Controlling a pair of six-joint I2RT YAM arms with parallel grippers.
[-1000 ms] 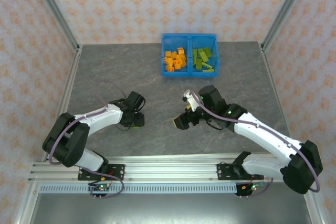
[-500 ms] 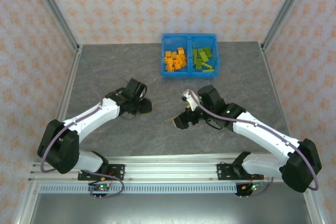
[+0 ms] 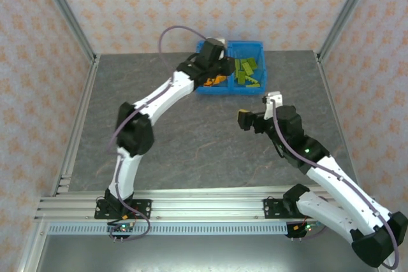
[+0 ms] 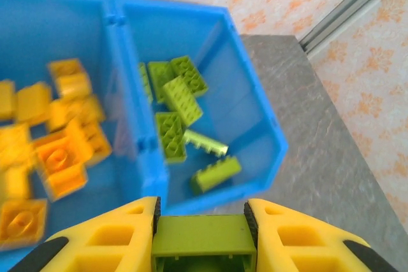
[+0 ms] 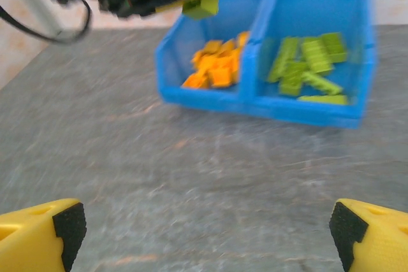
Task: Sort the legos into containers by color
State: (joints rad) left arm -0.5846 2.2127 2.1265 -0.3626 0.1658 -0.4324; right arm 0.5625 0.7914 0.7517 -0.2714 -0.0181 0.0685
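A grey stone-patterned table [image 3: 191,144] stands between walls [image 3: 191,4] in orange floral print; metal posts [image 3: 64,11] rise at its back corners, and an aluminium rail [image 3: 204,211] edges its near side.

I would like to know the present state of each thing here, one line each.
Bright blue rectangular plastic bin: upright, two compartments.
Orange plastic bricks: lying in the left compartment.
Loose olive-green bricks: lying in the right compartment.
Left hand: shut on an olive-green plastic studded brick, over the bin.
Right hand: open, empty, above the grey table.
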